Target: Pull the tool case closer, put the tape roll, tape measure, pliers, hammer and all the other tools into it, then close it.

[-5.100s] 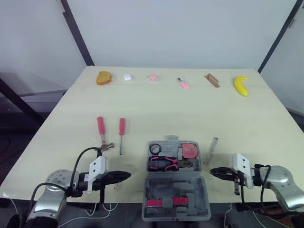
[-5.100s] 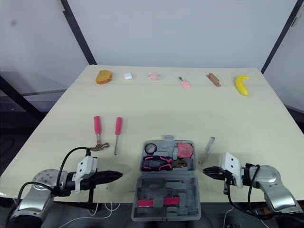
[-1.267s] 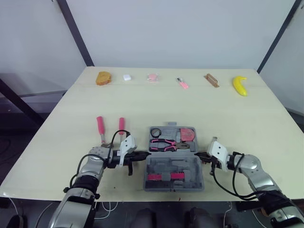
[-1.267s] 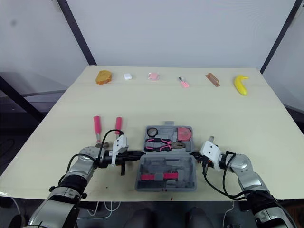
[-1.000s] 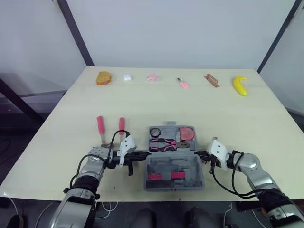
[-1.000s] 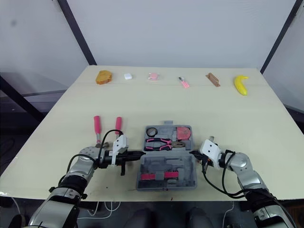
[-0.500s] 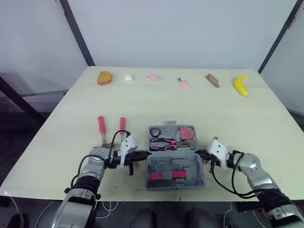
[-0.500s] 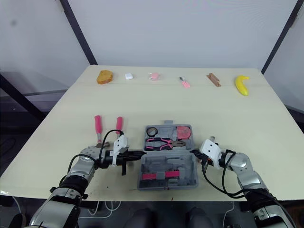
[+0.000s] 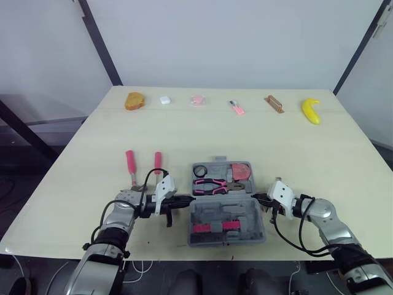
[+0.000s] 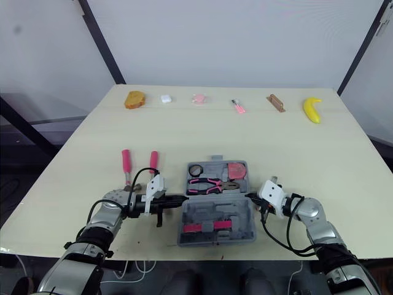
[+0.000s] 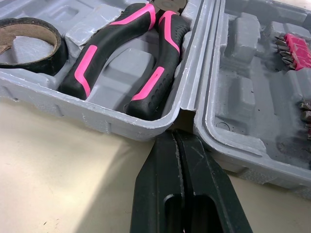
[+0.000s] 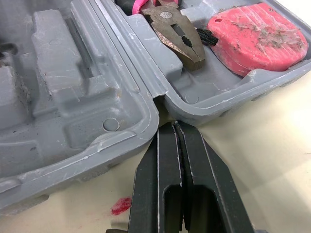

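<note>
Table point(image 9: 288, 141) unchanged. Open tool case point(image 9: 227, 215) sat near front edge, no longer overhanging it as five seconds before. Left gripper point(image 9: 187, 199) and right gripper point(image 9: 256, 198), fingers pressed together, had come in against its hinge ends. Pliers point(image 9: 212, 182), tape measure point(image 9: 241, 173), tape roll point(image 9: 201, 170) inside; hammer point(image 9: 131, 166) outside, left.

The pale table point(image 9: 258, 141) bears an open tool case point(image 9: 226, 213), hammer point(image 9: 131, 166), screwdriver point(image 9: 158, 164) and banana point(image 9: 311, 110).
</note>
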Available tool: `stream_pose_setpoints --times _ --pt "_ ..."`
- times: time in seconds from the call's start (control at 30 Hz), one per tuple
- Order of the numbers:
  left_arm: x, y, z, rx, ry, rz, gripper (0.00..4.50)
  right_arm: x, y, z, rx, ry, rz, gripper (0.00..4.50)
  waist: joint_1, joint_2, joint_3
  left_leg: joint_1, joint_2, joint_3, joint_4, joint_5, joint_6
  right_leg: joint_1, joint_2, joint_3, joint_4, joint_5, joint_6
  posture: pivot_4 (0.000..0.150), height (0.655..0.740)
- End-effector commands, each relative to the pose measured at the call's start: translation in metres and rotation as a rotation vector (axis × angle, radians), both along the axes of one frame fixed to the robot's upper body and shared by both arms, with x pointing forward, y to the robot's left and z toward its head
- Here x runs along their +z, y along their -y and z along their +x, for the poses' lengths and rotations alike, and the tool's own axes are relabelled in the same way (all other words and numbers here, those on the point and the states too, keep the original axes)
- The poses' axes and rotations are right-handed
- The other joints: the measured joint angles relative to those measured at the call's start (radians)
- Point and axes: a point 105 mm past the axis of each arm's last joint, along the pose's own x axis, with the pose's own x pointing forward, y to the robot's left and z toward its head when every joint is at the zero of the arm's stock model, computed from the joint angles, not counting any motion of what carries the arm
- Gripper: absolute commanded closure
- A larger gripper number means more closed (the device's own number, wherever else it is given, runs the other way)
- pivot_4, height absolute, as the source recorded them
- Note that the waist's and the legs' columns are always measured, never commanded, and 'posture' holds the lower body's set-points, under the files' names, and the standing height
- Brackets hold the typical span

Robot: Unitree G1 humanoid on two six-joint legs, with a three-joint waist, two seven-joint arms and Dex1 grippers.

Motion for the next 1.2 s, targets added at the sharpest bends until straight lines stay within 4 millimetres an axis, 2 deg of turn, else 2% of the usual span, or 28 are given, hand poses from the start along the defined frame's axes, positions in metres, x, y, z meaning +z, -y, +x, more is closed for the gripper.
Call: stream_pose_setpoints --times 0.03,0.6,1.2 --pt "0.001 0.011 0.000 -0.043 0.016 -0.003 4.50 0.015 -0.019 0.001 0.072 0.052 0.035 4.48 0.000 0.000 0.000 0.000 0.000 0.000 0.000 0.000 0.000 0.000 0.000 0.000 0.000 0.000 0.000 0.150 0.7400" --pt "0.001 0.003 -0.003 -0.022 0.025 0.006 4.50 0.010 -0.011 0.000 0.044 0.047 0.003 4.48 0.000 0.000 0.000 0.000 0.000 0.000 0.000 0.000 0.000 0.000 0.000 0.000 0.000 0.000 0.000 0.150 0.7400" --pt "0.001 -0.007 -0.004 0.009 0.029 0.013 4.50 0.017 0.002 0.002 0.028 0.066 -0.011 4.48 0.000 0.000 0.000 0.000 0.000 0.000 0.000 0.000 0.000 0.000 0.000 0.000 -0.001 0.000 0.000 0.150 0.7400"
